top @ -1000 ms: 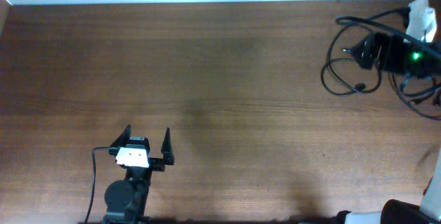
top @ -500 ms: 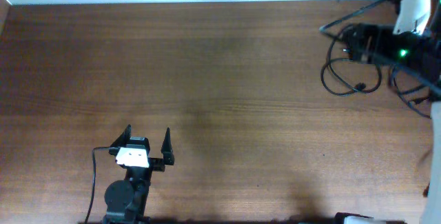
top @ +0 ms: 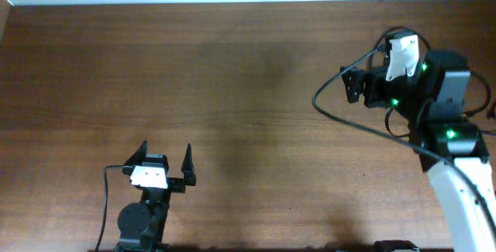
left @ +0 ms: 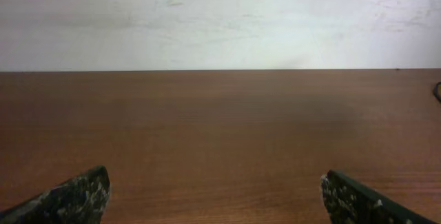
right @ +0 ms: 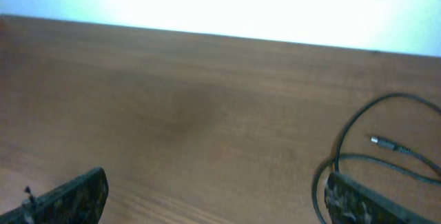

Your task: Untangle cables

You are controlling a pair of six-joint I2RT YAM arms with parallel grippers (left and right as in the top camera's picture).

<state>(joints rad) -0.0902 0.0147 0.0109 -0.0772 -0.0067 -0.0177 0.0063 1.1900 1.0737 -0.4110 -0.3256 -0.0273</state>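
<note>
Overhead: the right end effector (top: 354, 86) is over the far right of the wooden surface (top: 232, 66). The left end effector (top: 165, 159) stands well apart from it, released.

Left wrist: its fingers are spread with nothing between them.

Right wrist: the right end effector is released and empty. The cables (right: 381, 142) lie on the surface just beside its right finger, with a loop and a small plug showing.

No legible text, brand, number or sign in any view. Checked left-arm white tag (top: 148, 176): no characters resolvable. Checked right-arm white tag (top: 401, 56): likewise. The green lights (top: 449, 134) are plain dots, no characters.
</note>
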